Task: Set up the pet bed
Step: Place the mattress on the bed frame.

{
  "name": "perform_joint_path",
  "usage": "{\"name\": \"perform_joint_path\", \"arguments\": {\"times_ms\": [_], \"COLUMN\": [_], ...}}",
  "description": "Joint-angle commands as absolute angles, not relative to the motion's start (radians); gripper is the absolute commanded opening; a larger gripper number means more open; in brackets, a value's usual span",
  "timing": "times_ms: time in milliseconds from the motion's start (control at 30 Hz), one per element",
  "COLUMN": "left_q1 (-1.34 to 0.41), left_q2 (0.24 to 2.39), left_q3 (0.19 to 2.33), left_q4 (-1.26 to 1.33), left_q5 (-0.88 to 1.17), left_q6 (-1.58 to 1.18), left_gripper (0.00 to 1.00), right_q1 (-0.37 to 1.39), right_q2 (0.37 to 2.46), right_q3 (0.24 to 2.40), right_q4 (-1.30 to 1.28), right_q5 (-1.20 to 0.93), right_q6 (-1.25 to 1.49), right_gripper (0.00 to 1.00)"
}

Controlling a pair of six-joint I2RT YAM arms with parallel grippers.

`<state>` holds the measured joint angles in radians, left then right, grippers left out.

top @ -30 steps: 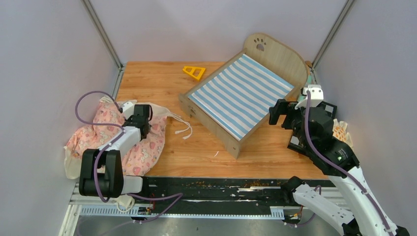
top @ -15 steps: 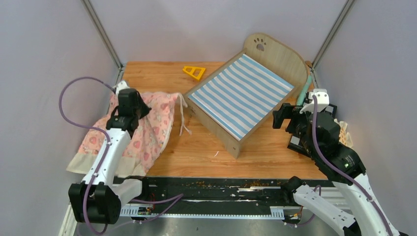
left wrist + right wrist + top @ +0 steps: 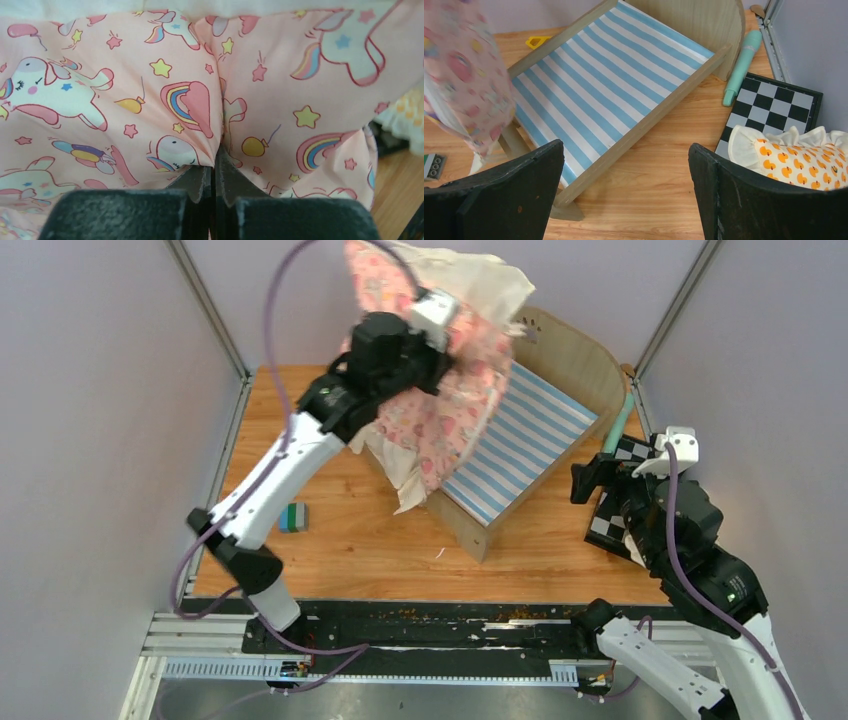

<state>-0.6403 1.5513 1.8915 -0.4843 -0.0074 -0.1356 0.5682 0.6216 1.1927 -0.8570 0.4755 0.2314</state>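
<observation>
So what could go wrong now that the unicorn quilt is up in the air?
The left tool is shut on just a small fold of the quilt, so the cloth might slip out and drop. The quilt hangs bunched over the left side of the bed frame, so it could land crumpled or partly off the striped mattress. Its low edge might also snag on the frame.
</observation>
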Motion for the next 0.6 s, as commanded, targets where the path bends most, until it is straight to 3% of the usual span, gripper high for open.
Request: {"name": "perform_joint_path", "arguments": {"times_ms": [0, 133, 233, 300, 333, 567], "left_q1": [-0.895, -1.052, -1.057, -1.057, -1.057, -0.993], "left_q2": [1.816, 1.937, 1.89, 1.8, 1.753, 1.472], "left_q3": [2.184, 2.162, 1.98, 1.841, 1.775, 1.543], "left_q4": [-0.843, -0.996, -0.906, -0.785, -0.724, -0.47], "left_q5": [0.093, -0.145, -0.176, -0.171, -0.168, -0.153], "left_q6": [0.389, 0.539, 0.48, 0.424, 0.405, 0.22], "left_gripper": [0.0, 0.11, 0.35, 0.83, 0.97, 1.0], "right_q1": [0.572, 0.572, 0.572, 0.572, 0.572, 0.571], "right_q2": [0.603, 0.578, 0.555, 0.547, 0.546, 0.649], "right_q3": [1.236, 1.235, 1.232, 1.23, 1.226, 1.21], "right_q4": [-0.873, -0.88, -0.88, -0.873, -0.868, -0.867], "right_q5": [0.517, 0.551, 0.565, 0.576, 0.584, 0.69], "right_q6": [0.209, 0.21, 0.21, 0.205, 0.204, 0.231], "right_gripper": [0.95, 0.95, 0.95, 0.96, 0.97, 1.0]}}
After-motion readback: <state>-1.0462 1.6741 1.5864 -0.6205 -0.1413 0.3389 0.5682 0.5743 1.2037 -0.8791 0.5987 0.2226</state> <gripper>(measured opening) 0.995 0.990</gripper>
